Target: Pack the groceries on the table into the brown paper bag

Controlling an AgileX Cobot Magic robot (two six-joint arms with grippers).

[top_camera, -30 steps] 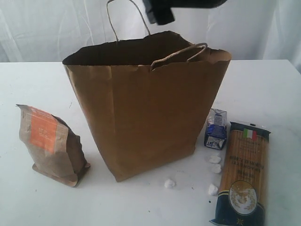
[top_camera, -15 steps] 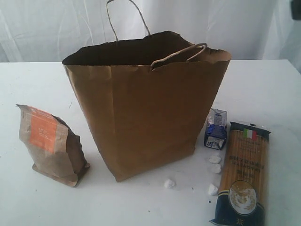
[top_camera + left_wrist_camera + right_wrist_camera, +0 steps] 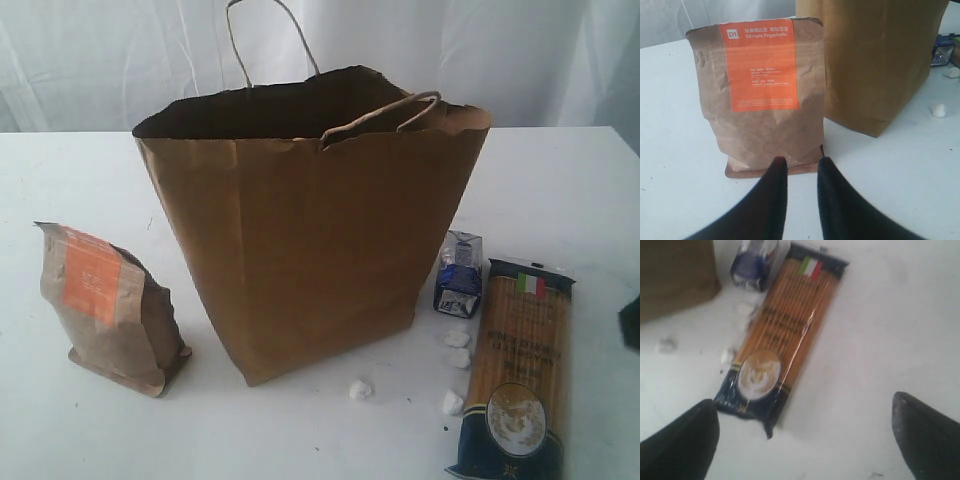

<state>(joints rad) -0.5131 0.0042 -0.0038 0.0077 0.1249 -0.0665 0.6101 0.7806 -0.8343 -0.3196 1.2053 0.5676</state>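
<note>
The brown paper bag (image 3: 310, 230) stands open in the middle of the table (image 3: 560, 190). A brown pouch with an orange label (image 3: 105, 305) stands upright to its left. In the left wrist view my left gripper (image 3: 801, 161) hovers well above the table, some way in front of the pouch (image 3: 762, 95), its fingers a narrow gap apart with nothing between them. A small blue-white carton (image 3: 459, 273) and a long spaghetti pack (image 3: 518, 370) lie right of the bag. My right gripper (image 3: 804, 405) is wide open and empty over bare table beside the spaghetti pack (image 3: 782, 330). It shows only as a dark sliver (image 3: 632, 322) in the exterior view.
Small white crumpled bits (image 3: 360, 389) (image 3: 452, 402) lie on the table in front of the bag and beside the spaghetti pack. A white curtain hangs behind the table. The bag's cord handles (image 3: 270, 40) stick up above its rim.
The right arm has left its place above the bag's mouth, swung out to the right and come down to the right edge beside the spaghetti pack. Nothing on the table has moved.
</note>
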